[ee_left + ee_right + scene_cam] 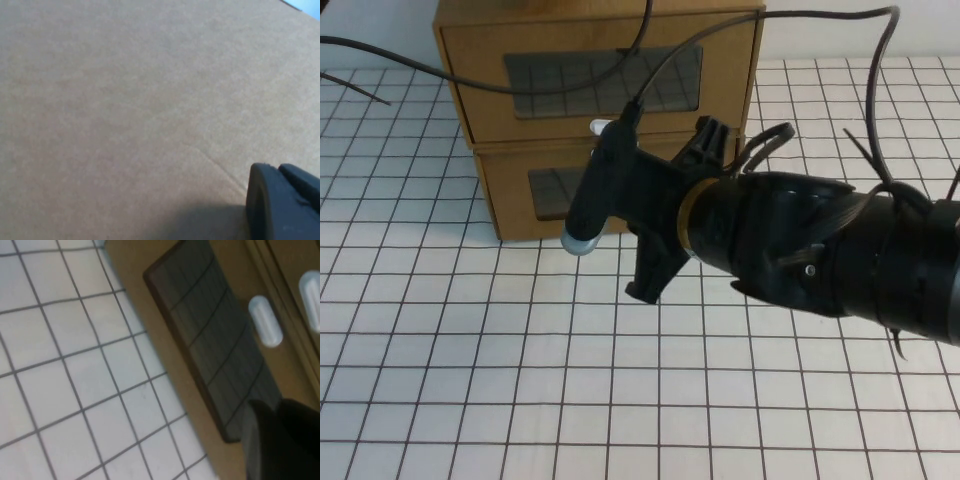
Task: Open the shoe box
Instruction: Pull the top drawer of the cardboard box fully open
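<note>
Two stacked shoe boxes (470,60) stand at the desk's (470,380) 12 o'clock, with the right pincer (713,140) before the lower front and the left pincer (282,202) close against cardboard (125,100); I cannot tell either one's spread.

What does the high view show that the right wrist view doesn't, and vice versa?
High view only: the upper shoe box's window and the right arm reaching to the lower shoe box front. Right wrist view only: the lower box's pale oval pull. Both: the lower window, the grid table and the right gripper. The left gripper shows in neither, only close against cardboard in its own view.
</note>
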You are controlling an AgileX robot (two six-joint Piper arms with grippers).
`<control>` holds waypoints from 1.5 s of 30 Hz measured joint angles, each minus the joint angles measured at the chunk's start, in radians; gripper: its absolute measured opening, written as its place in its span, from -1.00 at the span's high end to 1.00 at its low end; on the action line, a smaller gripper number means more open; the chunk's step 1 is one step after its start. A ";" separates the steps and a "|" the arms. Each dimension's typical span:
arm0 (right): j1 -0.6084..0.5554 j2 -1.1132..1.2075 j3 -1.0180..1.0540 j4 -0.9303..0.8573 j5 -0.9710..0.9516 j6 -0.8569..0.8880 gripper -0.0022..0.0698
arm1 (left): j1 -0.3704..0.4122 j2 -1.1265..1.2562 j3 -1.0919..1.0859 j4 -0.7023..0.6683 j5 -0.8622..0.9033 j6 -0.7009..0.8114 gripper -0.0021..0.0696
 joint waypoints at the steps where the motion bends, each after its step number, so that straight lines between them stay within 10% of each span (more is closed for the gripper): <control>1: 0.000 0.007 0.000 -0.030 -0.021 0.007 0.82 | 0.000 0.000 -0.001 0.000 0.000 0.000 0.95; 11: -0.013 0.100 -0.089 -0.124 -0.075 0.015 0.23 | 0.000 0.000 -0.003 0.000 0.006 -0.009 0.95; 45: -0.073 0.293 -0.331 -0.333 -0.062 0.015 0.34 | 0.000 0.000 -0.005 -0.007 0.049 -0.025 0.95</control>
